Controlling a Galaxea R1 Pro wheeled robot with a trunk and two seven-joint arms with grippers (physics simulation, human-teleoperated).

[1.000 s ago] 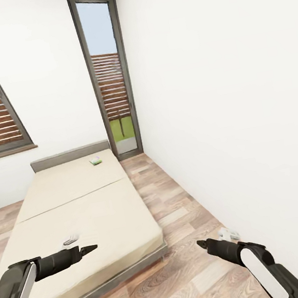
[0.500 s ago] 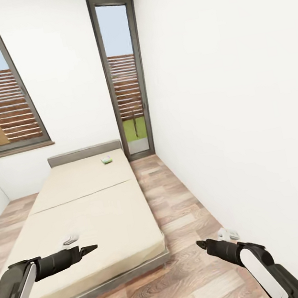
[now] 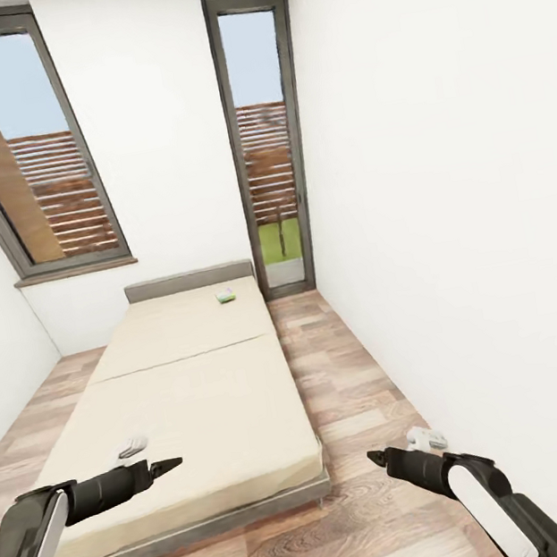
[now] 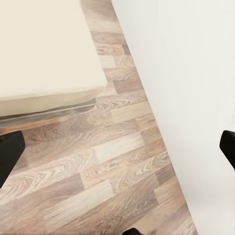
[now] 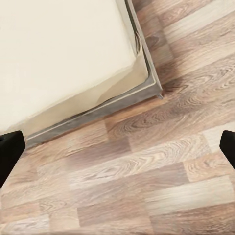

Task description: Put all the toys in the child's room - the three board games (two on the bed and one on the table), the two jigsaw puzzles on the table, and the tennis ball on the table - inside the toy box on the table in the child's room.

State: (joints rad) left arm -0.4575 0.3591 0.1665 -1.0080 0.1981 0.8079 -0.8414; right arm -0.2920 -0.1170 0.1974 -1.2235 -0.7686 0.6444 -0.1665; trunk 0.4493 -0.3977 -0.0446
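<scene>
Child's room, head view. White walls [image 3: 446, 196] and a wood-plank floor [image 3: 349, 375] enclose the scene; two tall dark-framed windows [image 3: 265, 136] stand in the far wall. The bed [image 3: 189, 393], with beige sheet and dark grey frame, runs lengthwise from the headboard [image 3: 188, 281] towards the camera. A white-and-green board game [image 3: 225, 295] lies flat on the sheet near the headboard, towards the side nearer the narrow window. The small pale shape seen against the sheet near the foot is part of the robot's left arm. The left gripper [image 3: 165, 466] hangs over the foot of the bed and the right gripper [image 3: 377, 456] over the floor beside it; both are empty, fingers spread wide in the wrist views.
</scene>
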